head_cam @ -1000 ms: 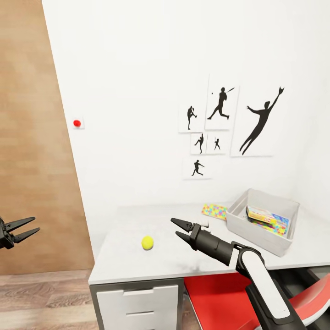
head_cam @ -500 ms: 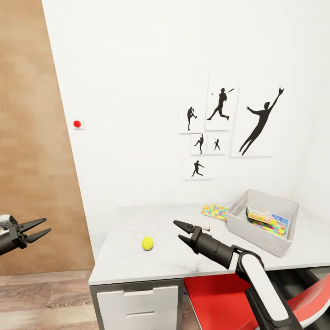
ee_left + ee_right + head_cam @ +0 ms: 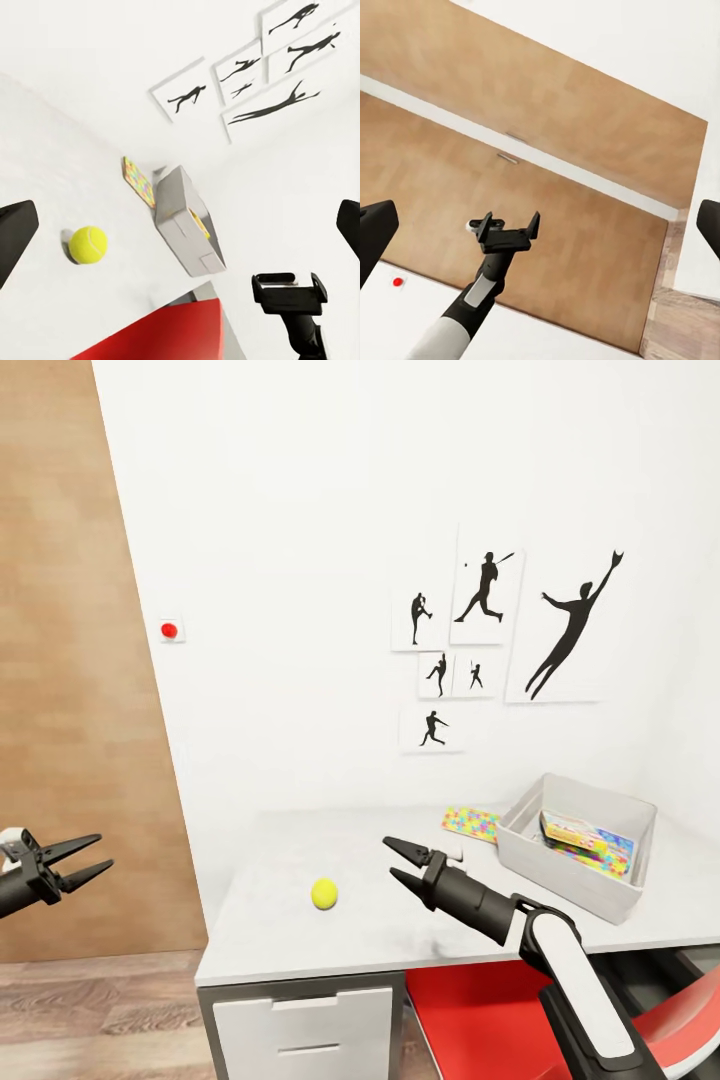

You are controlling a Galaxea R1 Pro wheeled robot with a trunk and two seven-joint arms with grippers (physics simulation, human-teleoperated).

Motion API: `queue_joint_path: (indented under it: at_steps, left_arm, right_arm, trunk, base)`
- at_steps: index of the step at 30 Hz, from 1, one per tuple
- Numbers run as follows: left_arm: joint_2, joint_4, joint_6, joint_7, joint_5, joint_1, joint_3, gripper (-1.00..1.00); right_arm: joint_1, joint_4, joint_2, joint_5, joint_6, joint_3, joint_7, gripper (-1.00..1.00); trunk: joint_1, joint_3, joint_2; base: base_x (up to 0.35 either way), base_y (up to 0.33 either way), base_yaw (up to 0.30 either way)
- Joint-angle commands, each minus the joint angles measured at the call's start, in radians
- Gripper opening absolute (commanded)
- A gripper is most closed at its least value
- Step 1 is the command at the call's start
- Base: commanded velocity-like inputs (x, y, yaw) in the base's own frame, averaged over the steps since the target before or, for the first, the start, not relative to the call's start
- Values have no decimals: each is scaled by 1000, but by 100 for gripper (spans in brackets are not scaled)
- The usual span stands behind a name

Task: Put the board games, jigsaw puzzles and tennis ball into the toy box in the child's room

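Head view has my right gripper (image 3: pixel 408 862) hanging well above the counter (image 3: pixel 290 935), its two black pointed fingers spread in a clear V with nothing between them and nothing touching them. Its tips point past the tennis ball (image 3: pixel 323 893), which sits a little apart on the pale grey top, nearer the counter's front edge. The ball is small, round and fuzzy yellow-green (my left wrist view shows its curved seam) (image 3: pixel 88 244).

My left gripper (image 3: pixel 82 861) hovers off the counter's end, in front of the brown wooden door (image 3: pixel 70 690), fingers likewise spread wide and empty; the right wrist view shows it from the front with both black fingers parted (image 3: pixel 504 231).

Farther along the counter, toward the right wall, stands the toy box (image 3: pixel 555 865), light grey smooth plastic with sloping sides and a rolled rim, its long axis running at a slant from the back wall toward the front edge. Inside it lies a flat colourful board game (image 3: pixel 588 838), leaning against the inner wall with its long side along the box. Just beside the box's far left corner a thin jigsaw puzzle (image 3: pixel 468 823) lies flat, speckled yellow, pink, blue and green.

Below the counter are white drawers (image 3: pixel 310 1030) and a glossy red chair (image 3: pixel 470 1010). Black baseball-player prints (image 3: pixel 500 640) hang on the white wall, with a small red dot (image 3: pixel 169 630) near the door.
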Motion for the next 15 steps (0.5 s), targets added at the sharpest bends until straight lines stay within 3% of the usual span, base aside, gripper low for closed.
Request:
queue_joint_path:
  at_steps: [1,11,15]
  left_arm:
    - [1,0,8,-4,0,-1,1,100]
    - [1,0,6,-4,1,-1,1,100]
    - [1,0,6,-4,1,-1,1,100]
  right_arm:
    - [0,0,-1,7,3,-1,8,100]
    - [0,1,0,8,2,-13,6,100]
    - [0,2,0,8,2,-14,7,100]
  trunk:
    - [0,-1,-1]
    - [0,-1,-1]
    - [0,-1,-1]
  base:
    - [2,2,0]
    - [0,3,-3]
    - [0,133,-130]
